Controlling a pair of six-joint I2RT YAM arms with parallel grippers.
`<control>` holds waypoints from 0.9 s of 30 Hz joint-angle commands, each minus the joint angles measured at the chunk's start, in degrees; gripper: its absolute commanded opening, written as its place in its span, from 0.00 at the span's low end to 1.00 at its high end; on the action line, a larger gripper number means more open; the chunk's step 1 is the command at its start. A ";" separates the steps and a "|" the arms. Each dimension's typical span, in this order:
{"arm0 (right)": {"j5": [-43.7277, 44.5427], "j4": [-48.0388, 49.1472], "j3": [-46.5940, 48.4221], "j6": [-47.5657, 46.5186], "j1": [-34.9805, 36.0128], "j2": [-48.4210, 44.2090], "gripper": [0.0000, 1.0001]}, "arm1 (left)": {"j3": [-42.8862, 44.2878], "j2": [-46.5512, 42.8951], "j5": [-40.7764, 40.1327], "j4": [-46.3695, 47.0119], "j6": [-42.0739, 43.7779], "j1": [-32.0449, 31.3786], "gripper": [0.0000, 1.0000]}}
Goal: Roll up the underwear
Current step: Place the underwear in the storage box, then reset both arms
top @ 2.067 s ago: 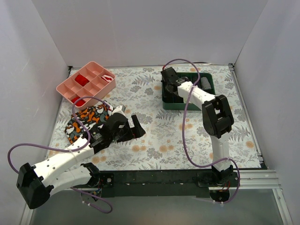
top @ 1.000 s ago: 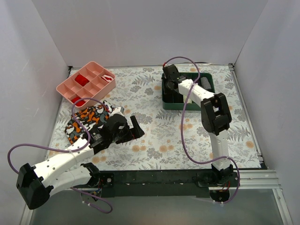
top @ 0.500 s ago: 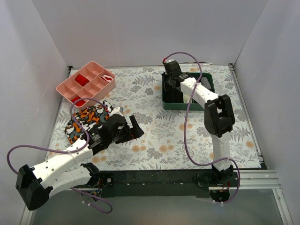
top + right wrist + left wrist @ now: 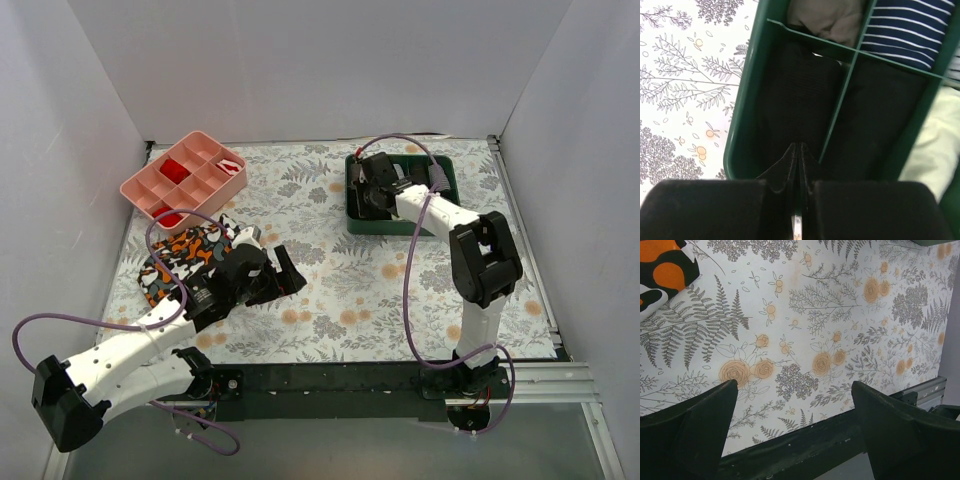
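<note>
My right gripper (image 4: 366, 196) (image 4: 799, 150) is shut and hangs low over the near-left compartment of the green divided bin (image 4: 396, 226) (image 4: 742, 110). Black fabric (image 4: 795, 95) fills that compartment right under the fingertips. I cannot tell whether it is the underwear, as no cream waistband shows on it. A grey-beige fabric (image 4: 827, 20) lies in the compartment beyond. My left gripper (image 4: 283, 279) (image 4: 795, 440) is open and empty, low over the flowered table cover, right of the patterned cloth.
The orange, black and white patterned cloth (image 4: 185, 255) (image 4: 662, 265) lies at the left. A pink divided tray (image 4: 185, 178) stands at the back left. The bin also holds a blue striped roll (image 4: 910, 30) and a pale fabric (image 4: 935, 145).
My right gripper has moved only a little and stays over the bin's left compartments, the arm swinging right. The left arm has barely moved.
</note>
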 commanded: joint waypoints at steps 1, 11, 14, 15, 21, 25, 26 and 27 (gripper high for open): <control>-3.61 3.71 0.45 1.26 -0.23 1.33 0.06 | 0.51 -0.86 -1.31 -0.27 0.95 0.25 0.98; 1.21 3.18 -0.86 -1.46 -0.14 -10.50 0.10 | 2.97 -3.31 -9.47 -4.93 -1.60 0.25 0.98; 2.97 3.89 -3.59 -3.13 -0.14 -16.91 0.15 | 4.81 -3.49 -10.71 -4.49 1.12 0.25 0.98; 3.59 3.97 -4.72 -3.39 -0.23 -18.51 0.17 | 6.29 -3.32 -11.32 -4.83 1.48 0.25 0.98; 7.81 5.82 -17.02 -3.93 -0.23 -31.34 0.27 | 10.26 -4.11 -12.91 -3.87 7.80 0.25 0.98; 10.52 7.49 -26.78 -2.17 -0.14 -39.08 0.71 | 12.54 -4.81 -10.54 -3.69 12.02 0.25 0.98; 10.97 7.75 -29.93 -1.99 -0.14 -41.88 0.74 | 13.33 -4.73 -10.97 -3.78 12.81 0.25 0.98; 11.67 7.76 -31.27 -1.56 -0.23 -43.21 0.76 | 13.69 -4.72 -11.15 -3.78 13.26 0.25 0.98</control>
